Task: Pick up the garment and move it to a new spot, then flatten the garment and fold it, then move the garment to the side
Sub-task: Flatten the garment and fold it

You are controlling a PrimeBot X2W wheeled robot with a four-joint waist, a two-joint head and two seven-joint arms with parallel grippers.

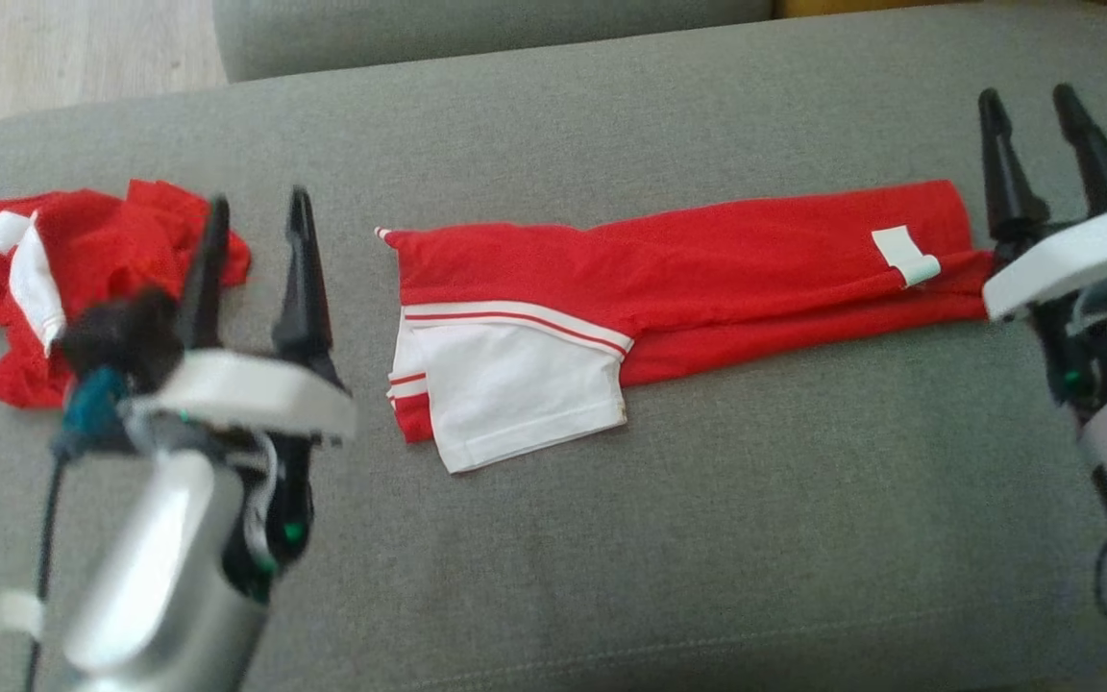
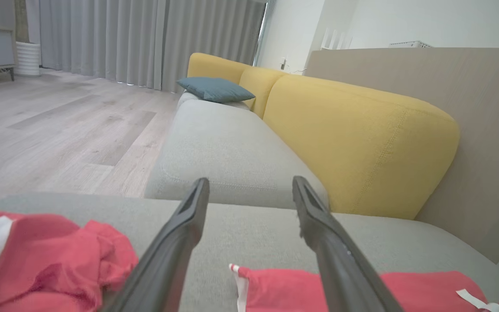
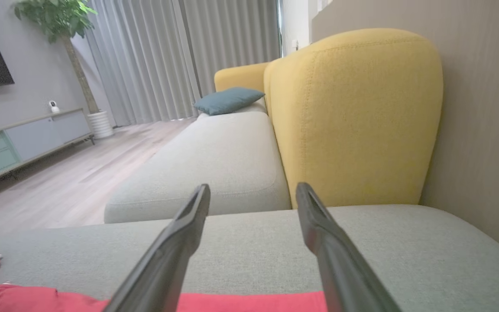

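My left gripper (image 1: 260,197) and right gripper (image 1: 1029,94) stood empty, fingers apart, flanking the long folded red-and-white jersey garment (image 1: 707,259) on the grey fabric sofa cushion (image 1: 707,538). To fold it well, I judged both ends needed pinching evenly, with the edges aligned.

Support surface: grey fabric sofa seat (image 1: 611,538), broad and flat. Two items lie directly on it.

1. Red garment (image 1: 726,259): folded into a long strip across the middle of the seat. A white sleeve (image 1: 515,394) lies flat on top at its left end, and a white label (image 1: 904,255) sits near its right end.
2. Crumpled red-and-white heap (image 1: 83,250): at the far left, apart from the garment, with bare fabric between them.
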